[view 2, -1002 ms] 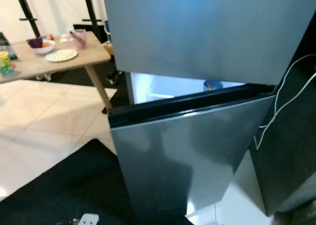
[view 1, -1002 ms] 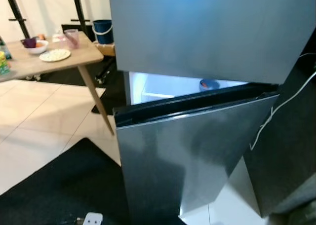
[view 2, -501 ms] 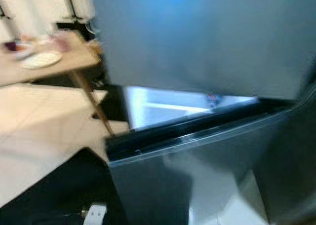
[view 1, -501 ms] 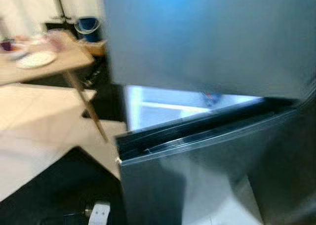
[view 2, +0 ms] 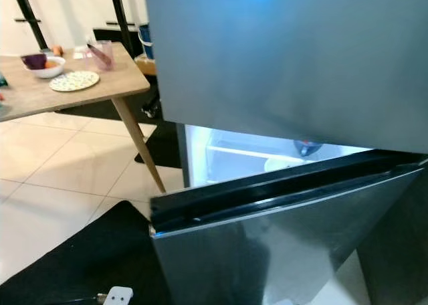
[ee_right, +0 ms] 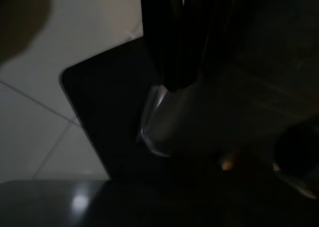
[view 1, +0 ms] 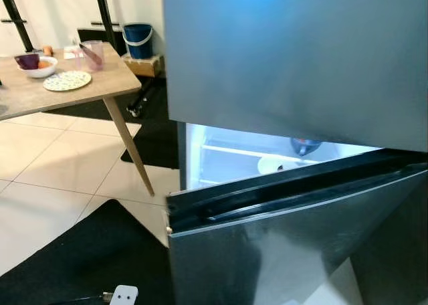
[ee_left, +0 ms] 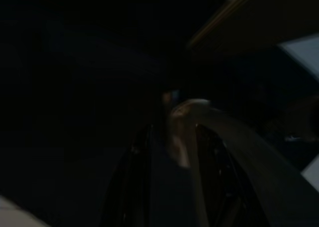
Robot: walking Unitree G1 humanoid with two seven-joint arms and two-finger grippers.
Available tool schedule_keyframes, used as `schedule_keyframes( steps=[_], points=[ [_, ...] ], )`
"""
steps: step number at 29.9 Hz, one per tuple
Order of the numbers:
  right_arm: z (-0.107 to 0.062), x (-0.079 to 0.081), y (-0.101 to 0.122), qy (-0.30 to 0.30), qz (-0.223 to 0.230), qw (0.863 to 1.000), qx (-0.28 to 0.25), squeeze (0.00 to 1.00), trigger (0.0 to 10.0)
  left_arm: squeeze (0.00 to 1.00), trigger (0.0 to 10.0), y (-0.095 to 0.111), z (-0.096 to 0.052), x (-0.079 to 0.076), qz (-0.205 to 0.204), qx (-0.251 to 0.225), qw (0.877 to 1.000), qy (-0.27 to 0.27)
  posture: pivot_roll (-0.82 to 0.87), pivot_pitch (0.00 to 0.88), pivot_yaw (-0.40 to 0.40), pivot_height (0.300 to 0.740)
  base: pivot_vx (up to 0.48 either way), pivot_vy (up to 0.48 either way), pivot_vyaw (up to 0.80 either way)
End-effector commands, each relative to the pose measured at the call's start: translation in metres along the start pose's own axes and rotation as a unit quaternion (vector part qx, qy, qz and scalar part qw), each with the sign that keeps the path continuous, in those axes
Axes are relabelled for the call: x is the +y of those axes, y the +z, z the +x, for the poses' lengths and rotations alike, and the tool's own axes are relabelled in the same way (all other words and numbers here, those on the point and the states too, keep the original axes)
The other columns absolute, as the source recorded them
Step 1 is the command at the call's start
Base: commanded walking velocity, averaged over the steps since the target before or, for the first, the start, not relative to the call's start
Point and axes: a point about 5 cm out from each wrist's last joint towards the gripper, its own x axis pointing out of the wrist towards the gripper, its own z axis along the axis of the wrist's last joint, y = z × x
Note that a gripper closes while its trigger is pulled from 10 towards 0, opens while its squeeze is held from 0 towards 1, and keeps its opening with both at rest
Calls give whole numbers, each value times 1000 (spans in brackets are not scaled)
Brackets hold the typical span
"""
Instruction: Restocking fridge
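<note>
The fridge door (view 1: pixel 294 231) is standing partly open, and it could be blocking any loading. The right gripper (ee_right: pixel 172 62) is looking narrow, fingers together; the left gripper (ee_left: pixel 169 152) I cannot tell.

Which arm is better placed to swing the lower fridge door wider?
Left, probably: the lower door stands ajar with its free edge toward the robot's left side. The right end effector hangs low over the black mat.
</note>
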Motion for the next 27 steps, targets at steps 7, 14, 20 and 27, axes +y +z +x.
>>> schedule_keyframes(
  steps=[7, 14, 20, 27],
  points=[
    [0, 3, -6, 5, 5, 1000, 11, 0, 10000, 0, 10000, -5, 0, -5, -5, 10, 1000, -26, -77, 0, 3, 740, 0, 0, 0],
    [0, 3, -6, 5, 3, 1000, 11, 0, 10000, 0, 10000, -2, 1, -15, -9, -2, 998, -63, -79, 0, 0, 740, 0, 0, 0],
    [0, 3, -7, 5, 2, 1000, 13, 0, 10000, 0, 10000, 13, 3, -26, -6, -36, 992, -124, -77, 0, -1, 740, 0, 0, 0],
    [0, 3, -7, 6, 1, 1000, 13, 0, 10000, 0, 10000, 23, 3, -31, 33, -54, 986, -154, -77, 0, 1, 740, 0, 0, 0]
  ],
)
